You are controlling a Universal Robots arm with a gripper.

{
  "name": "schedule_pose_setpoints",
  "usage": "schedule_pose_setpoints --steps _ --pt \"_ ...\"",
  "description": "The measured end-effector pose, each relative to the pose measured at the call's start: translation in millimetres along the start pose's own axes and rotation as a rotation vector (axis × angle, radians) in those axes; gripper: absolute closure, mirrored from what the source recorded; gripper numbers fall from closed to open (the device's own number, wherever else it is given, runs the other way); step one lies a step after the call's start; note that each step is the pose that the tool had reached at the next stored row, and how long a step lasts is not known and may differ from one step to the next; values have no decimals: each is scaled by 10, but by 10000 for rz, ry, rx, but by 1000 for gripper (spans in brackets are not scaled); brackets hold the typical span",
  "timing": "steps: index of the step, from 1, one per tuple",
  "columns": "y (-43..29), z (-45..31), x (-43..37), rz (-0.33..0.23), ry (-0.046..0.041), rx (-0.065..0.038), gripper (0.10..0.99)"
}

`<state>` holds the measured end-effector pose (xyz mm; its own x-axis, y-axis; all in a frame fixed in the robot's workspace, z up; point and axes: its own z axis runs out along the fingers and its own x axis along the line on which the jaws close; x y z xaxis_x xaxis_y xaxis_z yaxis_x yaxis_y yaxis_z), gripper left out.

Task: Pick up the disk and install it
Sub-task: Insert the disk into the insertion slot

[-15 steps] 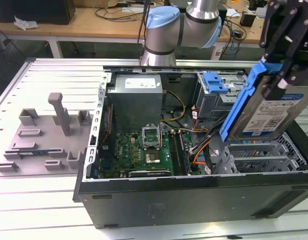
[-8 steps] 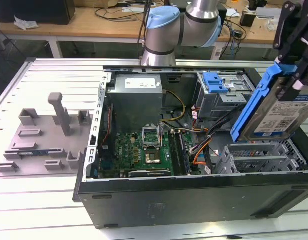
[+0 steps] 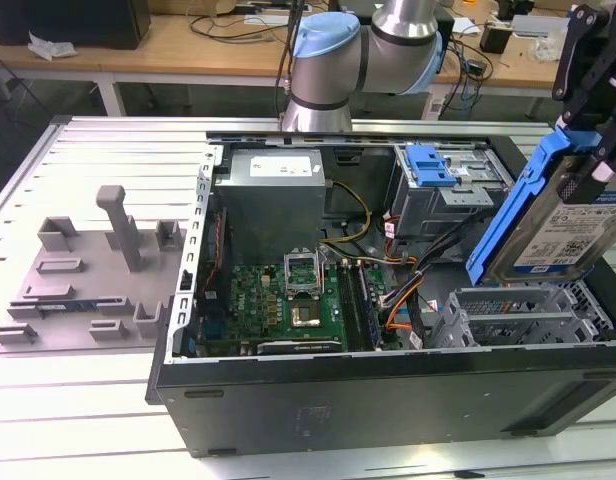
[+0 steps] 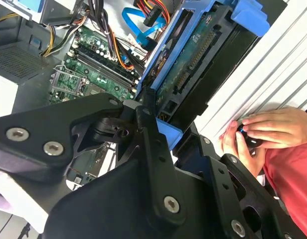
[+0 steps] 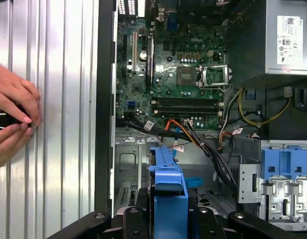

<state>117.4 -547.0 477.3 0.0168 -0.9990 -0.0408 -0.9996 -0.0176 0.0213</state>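
Note:
My gripper (image 3: 588, 145) is shut on the disk (image 3: 563, 235), a silver drive with a white-and-blue label in a bright blue carrier. In the exterior view the disk hangs tilted at the view's right, just above the grey drive cage (image 3: 518, 315) of the open computer case. The second wrist view shows the disk (image 4: 191, 69) edge-on, with its green board side and blue frame, and the black fingers (image 4: 148, 134) clamp its near end. In the first wrist view the blue carrier edge (image 5: 168, 191) stands between the fingers, over the cage (image 5: 128, 164).
The open case (image 3: 388, 400) holds a motherboard (image 3: 288, 305), a power supply (image 3: 273, 200), loose cables (image 3: 408, 290) and a blue clip (image 3: 428, 165) on the upper bay. A grey fixture (image 3: 88, 270) lies at the exterior view's left. A person's hands (image 4: 258, 134) (image 5: 14, 114) rest on the slatted table beside the case.

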Motion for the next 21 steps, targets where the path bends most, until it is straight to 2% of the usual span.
schedule_pose_setpoints --steps 21 --pt "14 93 47 100 1 11 722"
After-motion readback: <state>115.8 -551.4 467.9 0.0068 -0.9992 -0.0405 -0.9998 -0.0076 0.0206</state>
